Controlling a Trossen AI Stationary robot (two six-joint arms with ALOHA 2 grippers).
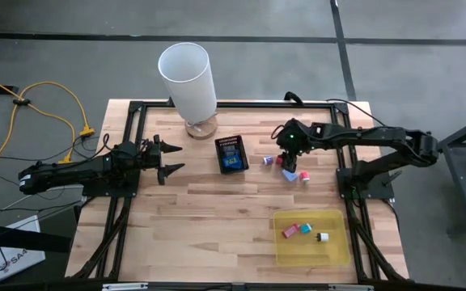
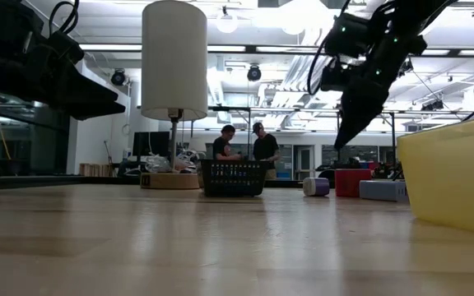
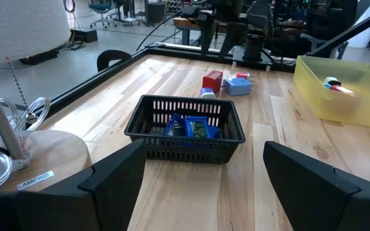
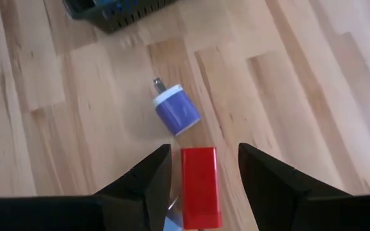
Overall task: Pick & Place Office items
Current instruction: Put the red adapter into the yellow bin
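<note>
Loose office items lie on the wooden table right of a black mesh basket (image 1: pixel 232 153): a purple block (image 4: pixel 176 110), a red block (image 4: pixel 201 186), a pale blue block (image 1: pixel 291 174) and a red-and-white piece (image 1: pixel 304 176). My right gripper (image 4: pixel 203 154) hangs open over the red block, tilted down, with one finger on either side of it and clear of it; in the low view its tips (image 2: pixel 346 136) are above the red block (image 2: pixel 352 182). My left gripper (image 1: pixel 168 159) waits open at the table's left, pointing level toward the basket (image 3: pixel 185 125).
A translucent yellow tray (image 1: pixel 334 250) at the near right holds three small pieces. The basket has blue items inside. A white lamp (image 1: pixel 188 77) on a wooden base stands at the far edge. Bare wood lies between the basket and the tray.
</note>
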